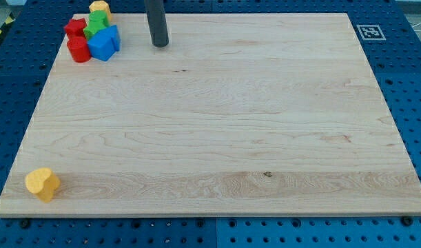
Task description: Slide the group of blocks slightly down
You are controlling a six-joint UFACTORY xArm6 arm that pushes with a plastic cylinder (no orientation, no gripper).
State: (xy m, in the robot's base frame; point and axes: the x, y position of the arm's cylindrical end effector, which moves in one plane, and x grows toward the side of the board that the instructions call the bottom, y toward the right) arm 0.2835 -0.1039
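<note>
A tight group of blocks sits at the top left corner of the wooden board point(217, 117): a yellow block point(99, 9) at the top, a green block point(95, 26) below it, a red block point(75, 28) to the left, a red cylinder-like block point(78, 49) below, and a blue block point(103, 43) on the right side. My tip point(160, 44) rests on the board to the right of the group, apart from the blue block. A yellow heart-shaped block point(43, 184) lies alone at the bottom left corner.
A black-and-white marker tag point(368, 32) sits at the board's top right corner. A blue perforated table point(417, 103) surrounds the board.
</note>
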